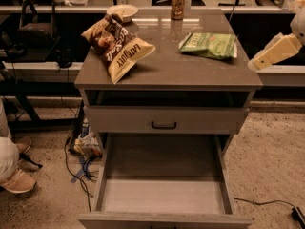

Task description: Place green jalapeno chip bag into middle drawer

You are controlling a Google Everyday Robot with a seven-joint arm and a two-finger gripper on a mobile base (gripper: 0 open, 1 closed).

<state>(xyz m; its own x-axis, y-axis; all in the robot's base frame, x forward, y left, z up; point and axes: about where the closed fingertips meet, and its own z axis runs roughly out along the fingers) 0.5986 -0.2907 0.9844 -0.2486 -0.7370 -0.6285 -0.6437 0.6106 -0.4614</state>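
Note:
The green jalapeno chip bag (208, 45) lies flat on the right side of the cabinet top (167, 68). The middle drawer (162, 194) is pulled wide open below, with a bare pale grey floor. My gripper (275, 51) shows as a cream-coloured piece at the right edge, just right of the cabinet top's right rim and a little right of and below the green bag, not touching it. The rest of the arm is cut off by the picture's edge.
A brown-and-yellow Late July chip bag (116, 46) lies on the left of the top. A small bowl (122, 11) and a can (177, 4) stand at the back. A shallower closed drawer with a black handle (164, 125) sits above. A person's shoe (16, 180) and cables (83, 161) are on the floor at left.

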